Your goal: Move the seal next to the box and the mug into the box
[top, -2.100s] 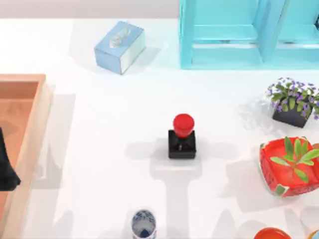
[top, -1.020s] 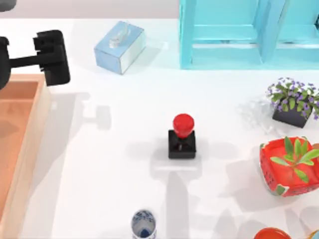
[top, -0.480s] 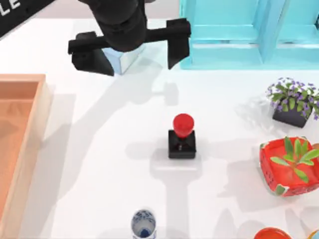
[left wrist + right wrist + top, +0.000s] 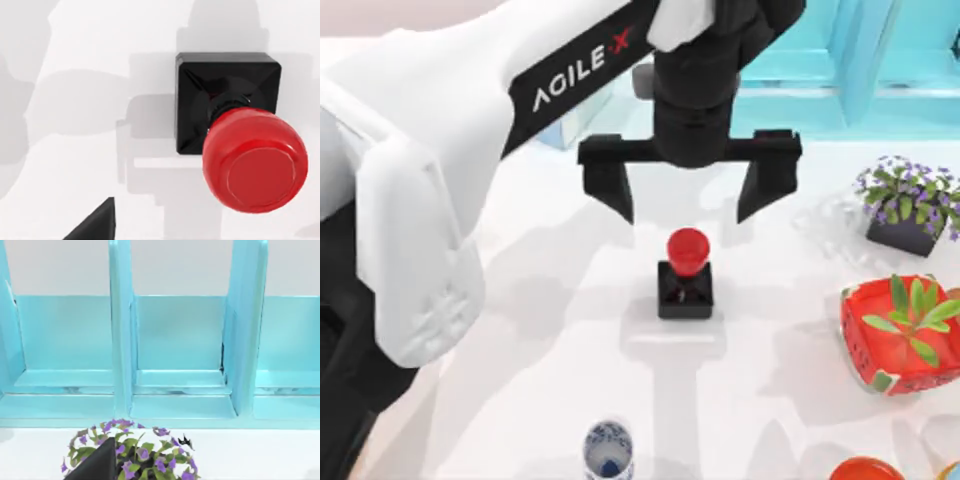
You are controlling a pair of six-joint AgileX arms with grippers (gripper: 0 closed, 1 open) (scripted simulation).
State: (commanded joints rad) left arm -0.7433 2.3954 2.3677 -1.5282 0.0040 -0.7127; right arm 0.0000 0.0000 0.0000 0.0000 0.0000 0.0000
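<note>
The seal [image 4: 686, 272], a red knob on a black square base, stands upright at mid-table; the left wrist view looks down on the seal [image 4: 240, 145]. My left gripper [image 4: 688, 188] hangs open just behind and above it, its two black fingers spread wider than the base and touching nothing. One left finger [image 4: 95, 225] shows beside the seal. The blue-and-white mug [image 4: 608, 450] stands at the front edge, left of the seal. My left arm covers the box. A dark finger [image 4: 95, 466] of my right gripper sits far to one side, so that gripper stands open, parked facing the shelf.
A turquoise shelf unit [image 4: 880, 70] [image 4: 180, 340] lines the back right. At the right stand a purple flower pot [image 4: 908, 205] [image 4: 130, 455] and a red watermelon planter [image 4: 900, 330]. A light blue tissue box [image 4: 575, 118] peeks from behind the left arm. An orange object [image 4: 865, 470] sits front right.
My left arm swung from over the box at the far left across the back of the table and now hangs over the seal, fingers open. The seal and mug have not moved.
</note>
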